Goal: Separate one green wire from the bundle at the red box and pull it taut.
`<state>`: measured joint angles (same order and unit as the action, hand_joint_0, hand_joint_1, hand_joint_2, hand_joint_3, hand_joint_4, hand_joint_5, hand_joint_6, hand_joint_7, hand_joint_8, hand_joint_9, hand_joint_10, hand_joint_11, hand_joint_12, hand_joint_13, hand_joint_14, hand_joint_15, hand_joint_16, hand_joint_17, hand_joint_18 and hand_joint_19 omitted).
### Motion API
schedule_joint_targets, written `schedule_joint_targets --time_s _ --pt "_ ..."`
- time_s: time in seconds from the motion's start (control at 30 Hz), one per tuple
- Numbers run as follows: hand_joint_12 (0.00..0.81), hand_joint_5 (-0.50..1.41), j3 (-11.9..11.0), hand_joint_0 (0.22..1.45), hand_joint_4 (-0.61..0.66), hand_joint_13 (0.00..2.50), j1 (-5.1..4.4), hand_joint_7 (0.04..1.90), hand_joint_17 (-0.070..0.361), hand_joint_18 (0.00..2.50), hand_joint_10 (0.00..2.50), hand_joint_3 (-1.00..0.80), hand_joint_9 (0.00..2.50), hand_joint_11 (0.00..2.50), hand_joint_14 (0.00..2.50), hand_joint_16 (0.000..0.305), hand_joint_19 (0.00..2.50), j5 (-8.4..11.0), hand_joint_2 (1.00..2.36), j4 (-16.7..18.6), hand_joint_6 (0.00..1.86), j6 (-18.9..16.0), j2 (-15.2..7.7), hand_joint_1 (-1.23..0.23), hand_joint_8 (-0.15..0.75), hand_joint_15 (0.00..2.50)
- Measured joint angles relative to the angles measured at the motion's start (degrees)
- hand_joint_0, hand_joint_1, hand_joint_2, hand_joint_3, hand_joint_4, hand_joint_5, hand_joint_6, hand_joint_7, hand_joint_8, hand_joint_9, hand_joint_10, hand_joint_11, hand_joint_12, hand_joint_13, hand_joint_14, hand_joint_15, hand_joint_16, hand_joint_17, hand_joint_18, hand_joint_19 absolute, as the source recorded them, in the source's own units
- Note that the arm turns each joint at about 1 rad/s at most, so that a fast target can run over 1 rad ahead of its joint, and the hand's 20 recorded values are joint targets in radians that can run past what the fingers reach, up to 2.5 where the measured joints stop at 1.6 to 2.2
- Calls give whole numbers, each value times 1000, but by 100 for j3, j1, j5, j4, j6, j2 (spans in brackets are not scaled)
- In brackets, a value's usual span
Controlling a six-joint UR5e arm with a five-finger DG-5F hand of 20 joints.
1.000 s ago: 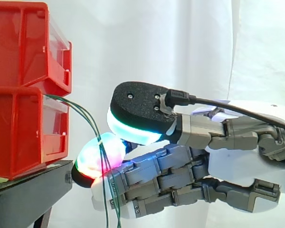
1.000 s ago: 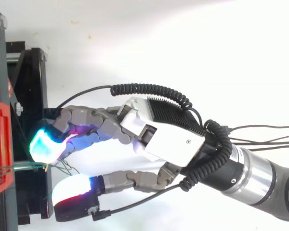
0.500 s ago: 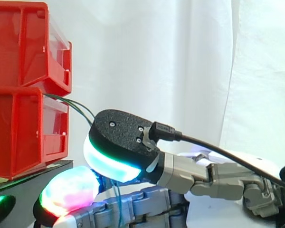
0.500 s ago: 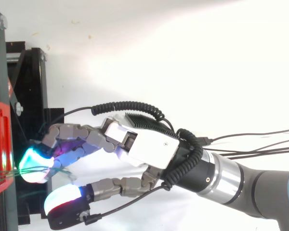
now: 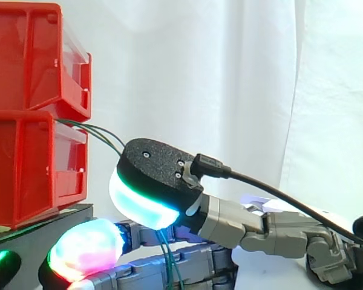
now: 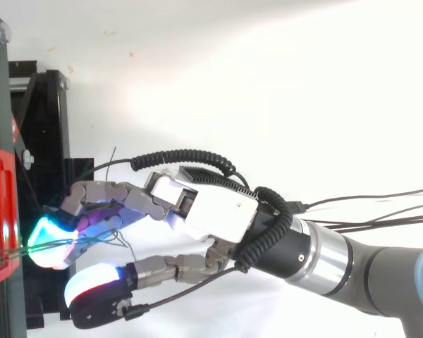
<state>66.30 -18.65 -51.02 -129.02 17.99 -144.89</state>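
Note:
Several thin green wires [image 5: 100, 134] leave the front of the lower red bin [image 5: 24, 169] and slope down to the right. They pass behind the thumb's black-backed, cyan-glowing pad [image 5: 148, 184] and reappear below it, hanging in front of the fingers. My hand [image 6: 211, 215] reaches in from the right, low beside the bin. Seen from above, the wires [image 6: 92, 241] run from the red bin [image 6: 0, 218] across the glowing fingertips [image 6: 49, 243], with loose ends curling between fingers and thumb. A gap separates thumb and fingers, so the hand is open around the wires.
A second red bin [image 5: 30, 60] sits stacked on the lower one. Both rest on a black stand [image 5: 36, 241] whose edge lies just left of my fingertips. A white curtain hangs behind.
Over the last second my hand dropped lower and moved left toward the bin. In the last half second the thumb edged nearer the fingers, and the wires now show below the thumb.

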Motion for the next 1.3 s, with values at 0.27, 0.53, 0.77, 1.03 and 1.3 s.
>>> schedule_joint_targets --time_s 0.27,0.53,0.77,1.03,1.3 --pt "389 -77 5 574 272 775 87 1142 120 649 11 -436 907 302 11 53 292 -293 1007 -215 504 -498 38 -498 327 301" --pt "395 -78 235 584 260 790 195 1187 120 658 12 -416 907 315 11 53 296 -568 1008 -952 504 -775 387 -548 332 307" --pt "395 -75 784 600 246 796 206 1232 120 663 12 -402 908 320 11 53 303 -569 1010 -1061 503 -431 997 -593 334 315" --pt "396 -72 593 607 240 803 263 1264 120 666 12 -395 910 324 11 53 301 -565 1011 -1058 503 -280 1118 -609 331 316" --pt "391 -63 501 622 205 812 299 1391 120 668 13 -343 909 339 12 53 312 -532 1016 -1011 501 -36 1112 -619 334 323"
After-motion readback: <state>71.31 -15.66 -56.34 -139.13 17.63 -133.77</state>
